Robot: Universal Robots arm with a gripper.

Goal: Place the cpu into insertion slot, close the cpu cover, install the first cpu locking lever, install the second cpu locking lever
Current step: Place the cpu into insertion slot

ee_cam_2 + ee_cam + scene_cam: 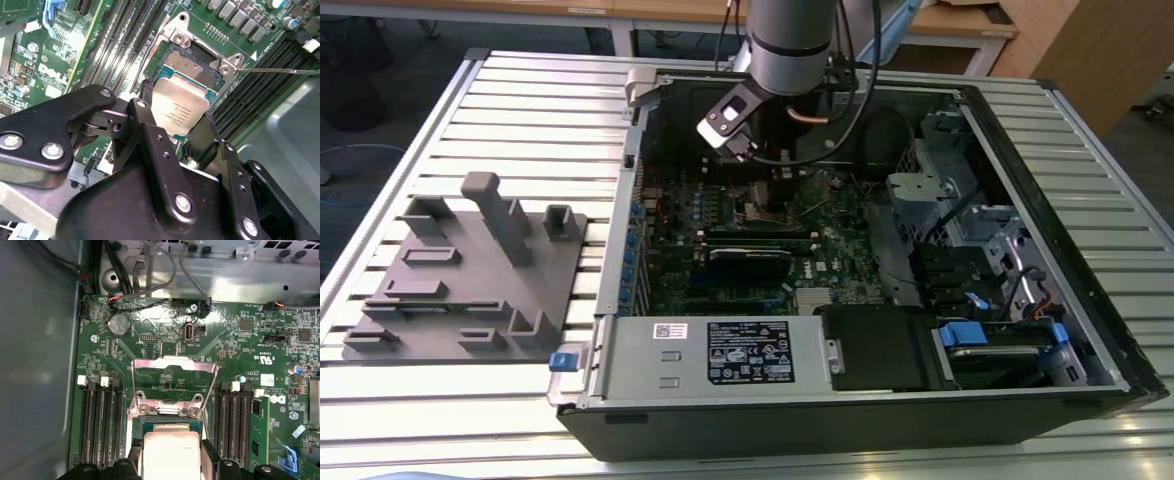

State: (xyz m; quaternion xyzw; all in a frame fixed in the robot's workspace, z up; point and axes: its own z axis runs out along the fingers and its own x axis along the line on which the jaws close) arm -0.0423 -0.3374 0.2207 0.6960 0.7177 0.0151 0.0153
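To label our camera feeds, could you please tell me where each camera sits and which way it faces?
Exterior view: off the arm, looking down into the open black computer case; the grey arm reaches in.
First wrist view: on the wrist, facing the green motherboard and the raised silvery square-framed cpu cover; the black gripper shows.
Second wrist view: on the wrist, close behind the gripper, facing the silver-rimmed square insertion slot.
Shared: both wrist views show the gripper shut on the small flat silver-grey cpu.

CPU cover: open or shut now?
Open: the cpu cover stands raised off the insertion slot, contacts bare; the gripper holds the cpu over it.
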